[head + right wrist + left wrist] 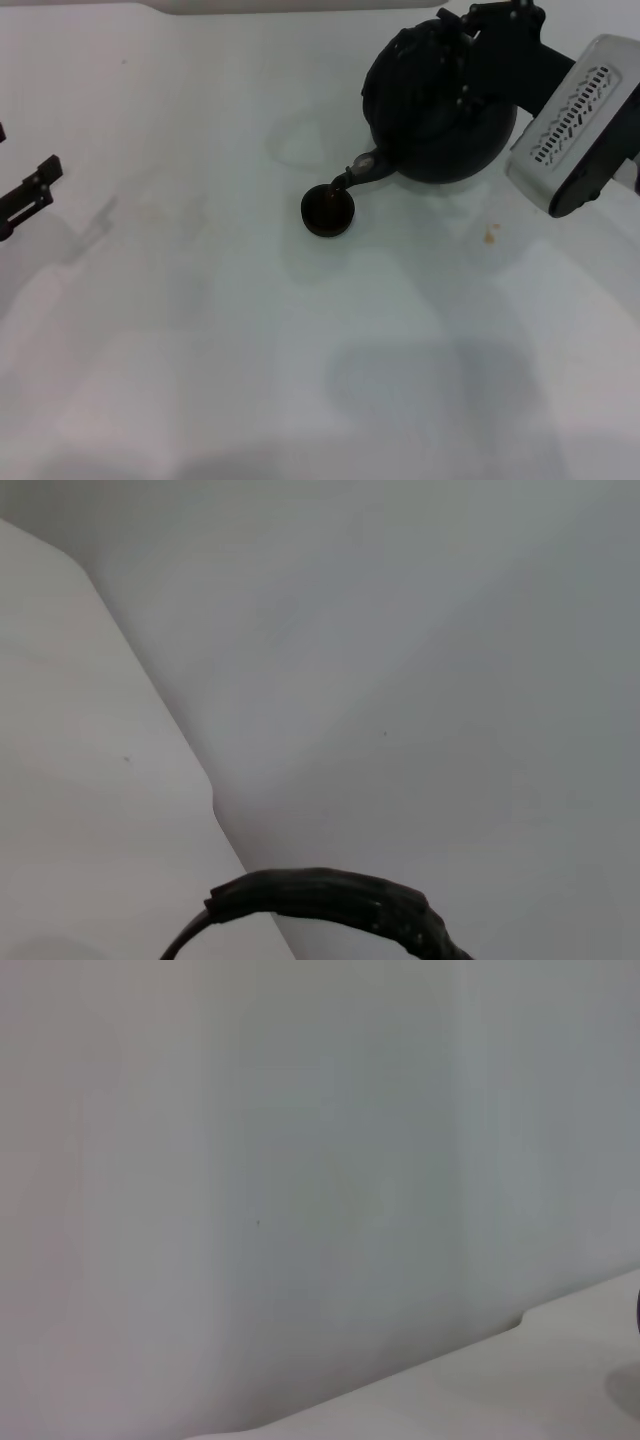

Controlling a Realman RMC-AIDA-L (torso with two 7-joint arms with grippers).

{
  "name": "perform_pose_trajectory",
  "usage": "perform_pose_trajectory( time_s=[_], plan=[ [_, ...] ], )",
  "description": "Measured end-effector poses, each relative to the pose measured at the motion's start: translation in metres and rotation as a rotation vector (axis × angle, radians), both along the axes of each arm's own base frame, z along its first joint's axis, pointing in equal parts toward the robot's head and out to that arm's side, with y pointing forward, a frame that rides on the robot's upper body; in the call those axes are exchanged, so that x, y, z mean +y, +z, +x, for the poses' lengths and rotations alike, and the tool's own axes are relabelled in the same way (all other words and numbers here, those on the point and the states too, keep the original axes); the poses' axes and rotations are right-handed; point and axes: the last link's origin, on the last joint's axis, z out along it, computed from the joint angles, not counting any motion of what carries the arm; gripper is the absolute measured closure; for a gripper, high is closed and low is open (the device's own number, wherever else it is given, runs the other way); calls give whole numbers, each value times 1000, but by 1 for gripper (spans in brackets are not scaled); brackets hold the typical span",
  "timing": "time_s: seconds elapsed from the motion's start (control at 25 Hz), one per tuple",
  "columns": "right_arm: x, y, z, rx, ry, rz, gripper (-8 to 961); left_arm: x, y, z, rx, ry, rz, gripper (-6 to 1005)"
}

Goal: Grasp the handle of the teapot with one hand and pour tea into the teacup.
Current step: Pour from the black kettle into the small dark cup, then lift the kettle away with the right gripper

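Observation:
The round black teapot (440, 110) is tipped toward the left at the back right of the white table. Its short spout (362, 172) hangs right over the rim of the teacup (328, 211), a tiny dark cup with a brownish inside. My right gripper (487, 30) is on top of the pot, shut on the handle. My arm largely hides that handle in the head view. In the right wrist view the handle (335, 896) shows as a ribbed black arch. My left gripper (25, 195) is parked open at the table's far left edge, with nothing between its fingers.
A few small orange-brown spots (490, 235) lie on the white table (300, 350), to the right of the cup. My right arm's white wrist housing (580, 125) hangs over the back right. The table's far edge (150, 680) meets a plain grey wall.

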Motion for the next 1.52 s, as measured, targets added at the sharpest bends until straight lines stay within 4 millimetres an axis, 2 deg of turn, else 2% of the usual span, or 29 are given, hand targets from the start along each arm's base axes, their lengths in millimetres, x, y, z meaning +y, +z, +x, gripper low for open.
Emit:
perform_pose_trajectory(
  time_s=[0.52, 1.04, 1.36, 1.52],
  plan=[
    [-4, 5, 8, 129, -24, -23, 846, 2, -1, 1, 0, -1, -2, 227],
    [-6, 5, 8, 120, -8, -22, 845, 3, 2, 0, 3, 4, 7, 226],
    [-4, 24, 24, 296, -58, 11, 845, 2, 1, -2, 8, 9, 9, 226],
    [-8, 31, 38, 381, -106, 28, 845, 1, 0, -2, 8, 12, 9, 226]
  ],
)
